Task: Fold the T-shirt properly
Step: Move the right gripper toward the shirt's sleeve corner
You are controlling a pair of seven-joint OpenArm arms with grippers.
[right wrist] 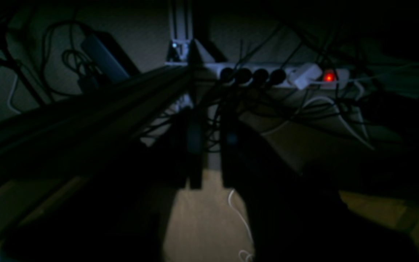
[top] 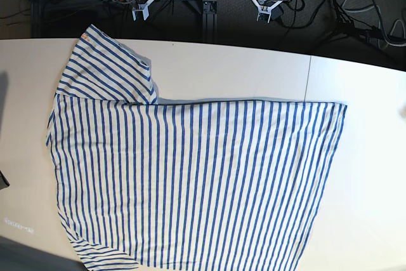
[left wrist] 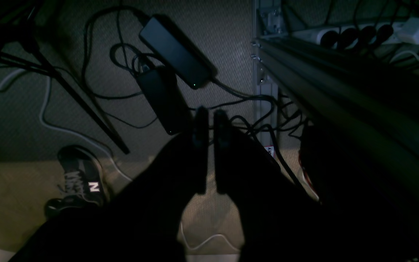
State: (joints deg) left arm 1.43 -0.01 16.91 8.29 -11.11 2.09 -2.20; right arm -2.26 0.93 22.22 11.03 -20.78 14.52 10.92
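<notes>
Shirt laid flat, both arms parked off the table

The T-shirt lies spread across the white table, one sleeve out at the far left — I judge no fold made yet. Left gripper hangs over floor cables, claws nearly together, empty. Right gripper likewise — narrow gap, holding nothing.

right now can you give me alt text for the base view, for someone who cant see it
A large white T-shirt with thin blue stripes lies spread flat across a white table, one short sleeve angled toward the upper left with a small orange mark at its edge. Both grippers, the left gripper and the right gripper, sit beyond the table's far edge, touching nothing.
</notes>
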